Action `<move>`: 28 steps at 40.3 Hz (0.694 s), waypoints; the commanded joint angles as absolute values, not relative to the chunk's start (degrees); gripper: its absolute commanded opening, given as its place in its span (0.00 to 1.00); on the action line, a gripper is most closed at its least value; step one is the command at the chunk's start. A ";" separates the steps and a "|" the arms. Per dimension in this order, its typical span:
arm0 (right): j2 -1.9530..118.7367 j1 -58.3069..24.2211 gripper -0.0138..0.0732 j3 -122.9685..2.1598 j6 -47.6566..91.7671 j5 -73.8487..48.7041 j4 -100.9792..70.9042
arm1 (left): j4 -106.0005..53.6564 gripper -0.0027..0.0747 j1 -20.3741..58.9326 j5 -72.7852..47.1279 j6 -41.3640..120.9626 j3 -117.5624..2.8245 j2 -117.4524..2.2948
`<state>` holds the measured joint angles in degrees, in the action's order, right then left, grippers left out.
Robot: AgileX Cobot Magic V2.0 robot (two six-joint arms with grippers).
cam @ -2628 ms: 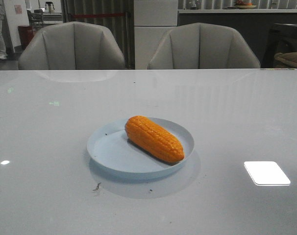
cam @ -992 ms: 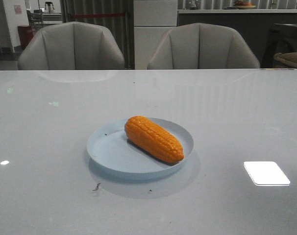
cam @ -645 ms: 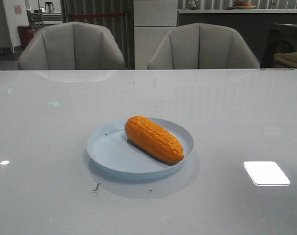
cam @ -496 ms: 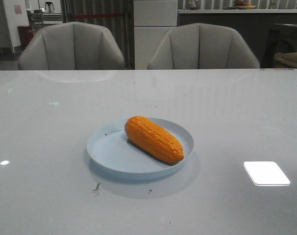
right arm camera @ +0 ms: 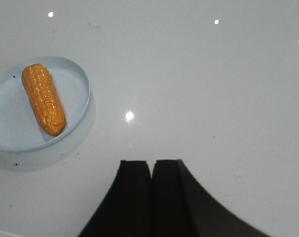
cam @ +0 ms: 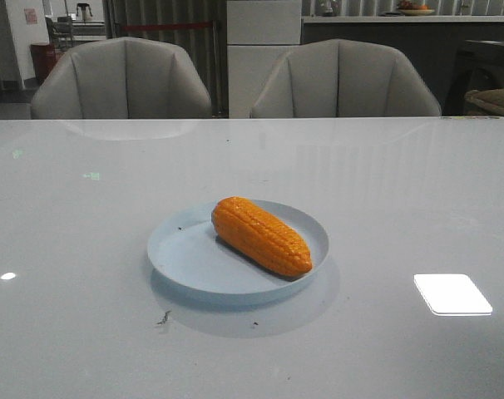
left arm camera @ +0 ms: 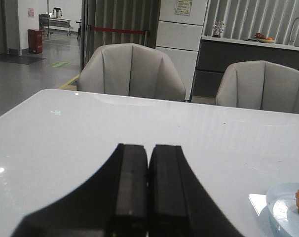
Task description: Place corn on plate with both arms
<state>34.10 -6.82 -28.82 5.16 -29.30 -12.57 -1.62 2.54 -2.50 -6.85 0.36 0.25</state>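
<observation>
Near tabletop (cam: pixel 418 183) centre, corn (cam: pixel 261 235) is seen lying slantwise inside plate (cam: pixel 179 253), unmoved across recent frames. Left gripper (left arm camera: pixel 148 192) and right gripper (right arm camera: pixel 151 197) fingers are pressed together, empty, well apart from plate. Task is judged complete.

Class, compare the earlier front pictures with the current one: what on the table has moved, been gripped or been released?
Nothing on the table visibly changed. The corn lies on the plate at the same slant as before, and no gripper appears in any front picture.
</observation>
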 commanded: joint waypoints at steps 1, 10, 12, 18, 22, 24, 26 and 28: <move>29.30 -6.42 0.18 -26.76 2.95 -21.38 -11.82 | -1.91 0.15 2.42 2.57 -7.30 0.54 1.21; 16.38 -6.42 0.18 -12.53 -8.48 -5.91 -0.82 | -1.91 0.15 2.42 2.57 -7.30 0.54 1.21; 13.73 -6.42 0.18 -9.18 -8.61 -2.33 2.34 | -1.91 0.15 2.42 2.57 -7.30 0.54 1.21; 5.95 -6.36 0.18 -0.50 -8.61 4.45 3.94 | -1.91 0.15 2.42 2.57 -7.30 0.54 1.21; 0.71 -5.72 0.18 0.60 -8.61 -0.63 1.68 | -1.91 0.15 2.42 2.57 -7.30 0.54 1.21; -2.30 -4.74 0.18 0.70 -8.61 -3.72 0.00 | -1.91 0.15 2.42 2.57 -7.30 0.54 1.21; -1.68 -4.05 0.18 0.70 -8.55 -4.76 -0.44 | -1.91 0.15 2.42 2.57 -7.30 0.54 1.12; -1.68 -3.64 0.18 0.70 -8.55 -6.10 -0.44 | -1.91 0.15 2.42 2.57 -7.30 0.54 1.12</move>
